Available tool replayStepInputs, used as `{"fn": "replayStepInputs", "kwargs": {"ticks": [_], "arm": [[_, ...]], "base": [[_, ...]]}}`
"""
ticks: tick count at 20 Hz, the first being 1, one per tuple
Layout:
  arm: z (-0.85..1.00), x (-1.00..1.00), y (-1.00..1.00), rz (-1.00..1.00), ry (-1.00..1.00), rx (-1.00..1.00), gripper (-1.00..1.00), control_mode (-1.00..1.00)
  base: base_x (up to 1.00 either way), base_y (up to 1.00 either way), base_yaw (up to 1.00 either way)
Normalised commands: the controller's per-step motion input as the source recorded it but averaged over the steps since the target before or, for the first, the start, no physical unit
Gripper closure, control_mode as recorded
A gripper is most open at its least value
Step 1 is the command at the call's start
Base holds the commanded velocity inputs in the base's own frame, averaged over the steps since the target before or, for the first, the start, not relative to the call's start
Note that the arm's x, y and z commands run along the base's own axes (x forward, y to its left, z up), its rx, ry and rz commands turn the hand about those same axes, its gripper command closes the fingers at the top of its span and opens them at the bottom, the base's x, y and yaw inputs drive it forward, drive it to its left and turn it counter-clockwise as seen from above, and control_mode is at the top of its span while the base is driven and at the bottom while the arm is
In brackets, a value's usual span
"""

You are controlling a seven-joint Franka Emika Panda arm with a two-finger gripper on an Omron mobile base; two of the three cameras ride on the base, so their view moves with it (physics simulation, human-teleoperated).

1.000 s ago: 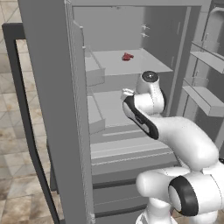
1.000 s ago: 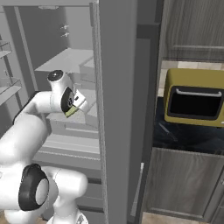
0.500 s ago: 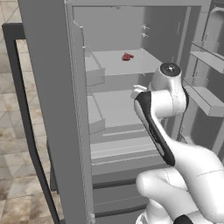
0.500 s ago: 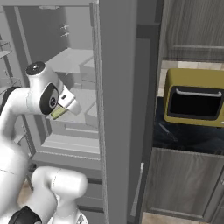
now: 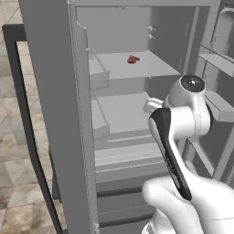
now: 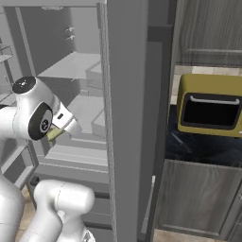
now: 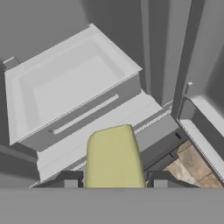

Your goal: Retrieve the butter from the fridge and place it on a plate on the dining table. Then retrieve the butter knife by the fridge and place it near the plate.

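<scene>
Butter (image 7: 114,156): pale yellow stick, clamped between the two tips of the pincer (image 7: 114,180), jaws part-closed on its sides. Location: in front of the open fridge (image 5: 50,91), above its lower drawer, clear of the shelves. Change: arm has swung slightly down and back from the shelf area over the last second, carrying the stick out. Implication: retrieval looks done; transport to the plate remains. Adjacent: red item (image 5: 133,59) on upper shelf, yellow oven (image 6: 210,109) on the right.
</scene>
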Motion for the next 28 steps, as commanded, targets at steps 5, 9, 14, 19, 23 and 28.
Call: {"fn": "replayStepInputs", "kwargs": {"ticks": [5,9,14,19,23,28], "arm": [[0.0,-0.01,0.0,0.0,0.0,0.0,1.0,-1.0],[0.0,-0.49,0.01,0.0,-0.03,0.0,1.0,-1.0],[0.0,0.0,0.0,0.0,0.0,0.0,1.0,1.0],[0.0,0.0,0.0,0.0,0.0,0.0,1.0,1.0],[0.0,0.0,0.0,0.0,0.0,0.0,1.0,1.0],[0.0,0.0,0.0,0.0,0.0,0.0,1.0,1.0]], "base": [[0.0,0.0,0.0],[0.0,0.0,0.0],[-1.0,0.0,0.0],[-0.92,0.0,0.0],[-0.47,0.0,0.0],[-0.5,0.0,-0.07]]}}
